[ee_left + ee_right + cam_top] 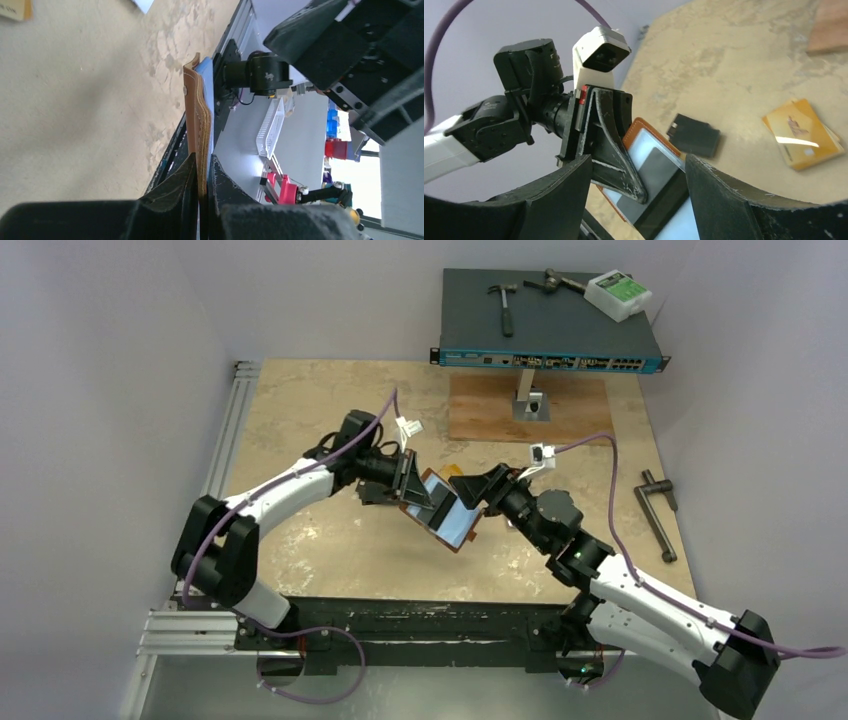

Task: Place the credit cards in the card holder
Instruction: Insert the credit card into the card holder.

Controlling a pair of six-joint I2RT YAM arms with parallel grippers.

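While left gripper [203, 166] clamps card holder [195, 110], right gripper [639, 161] stands open just beside it; dark grey and black band on its blue inside.

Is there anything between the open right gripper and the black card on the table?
Partly. The card holder, clamped in the left gripper, hangs directly before the right gripper. The black card lies uncovered on the table beyond it.
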